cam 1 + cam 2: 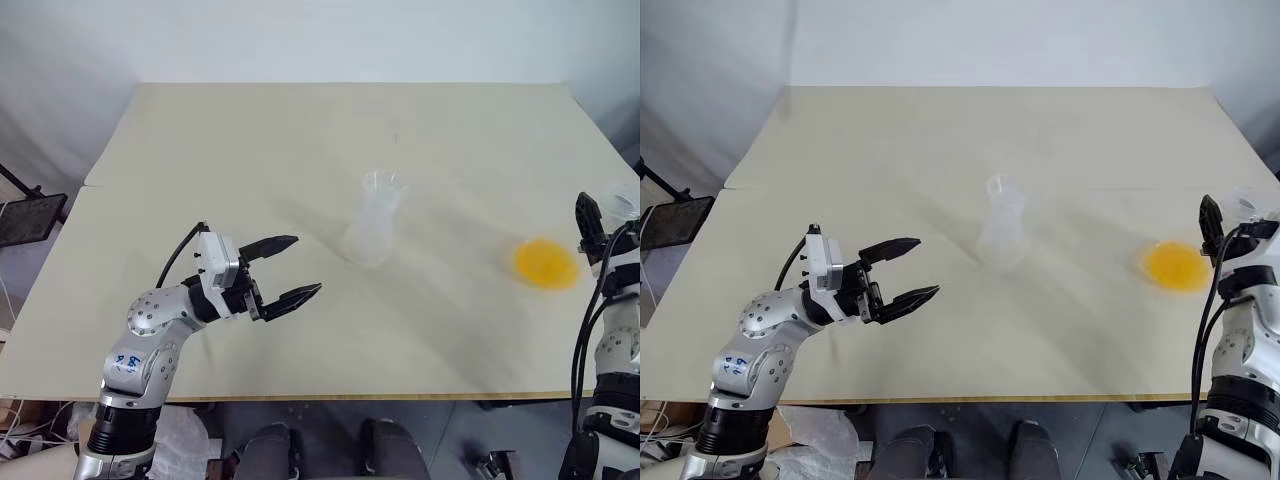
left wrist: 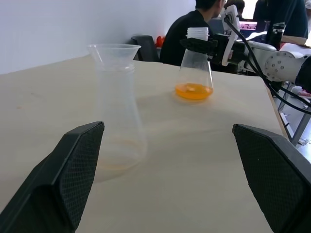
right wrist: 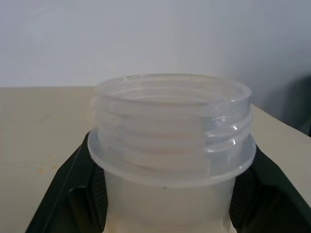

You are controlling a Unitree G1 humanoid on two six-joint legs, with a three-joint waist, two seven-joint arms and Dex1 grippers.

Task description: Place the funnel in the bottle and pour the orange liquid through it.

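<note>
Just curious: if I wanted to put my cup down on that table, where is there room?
Plenty: the table's far half behind the bottle is bare, as is the near edge between the left pincer and the flask of orange liquid. Only its right edge is crowded.

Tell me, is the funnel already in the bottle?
Yes. The funnel sits upright in the neck of the empty bottle, its rim above the mouth.

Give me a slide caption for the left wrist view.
Funnel seated in the empty bottle; beyond, right tool grips the flask of orange liquid.

Head pair overhead, sharing table, wrists low, close
</note>
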